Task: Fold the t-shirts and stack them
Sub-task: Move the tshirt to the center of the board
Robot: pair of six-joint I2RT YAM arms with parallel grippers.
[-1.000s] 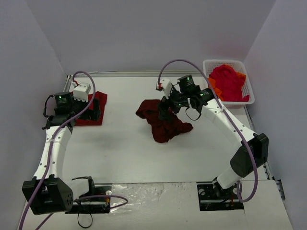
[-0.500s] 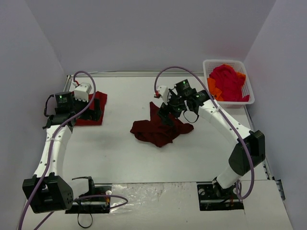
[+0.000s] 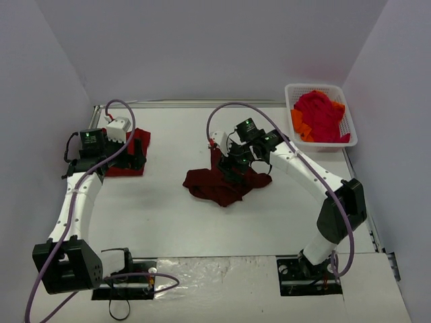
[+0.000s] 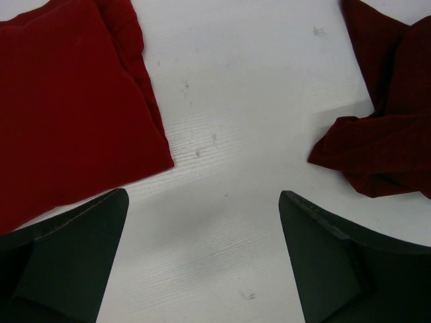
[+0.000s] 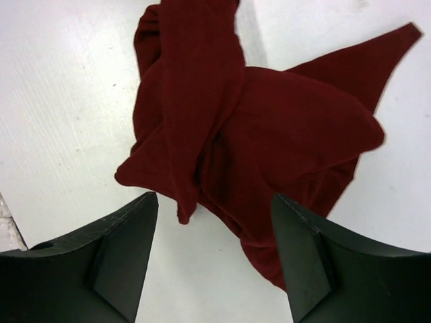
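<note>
I log the maroon t-shirt (image 3: 217,186) crumpled mid-tabletop (image 3: 168,215). My right end effector (image 5: 214,202) hovers over it, jaws parted, gripping nothing. The folded red t-shirt (image 4: 67,101) sits far left, with the left end effector (image 4: 203,195) beside it, wide open and empty.

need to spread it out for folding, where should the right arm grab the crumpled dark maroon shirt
Probably the pointed corner of the dark maroon shirt, at the top right of the right wrist view. It lies flat and thin with bare table on both sides, unlike the bunched middle. Bring the right end effector straight down, straddling the tip.
</note>
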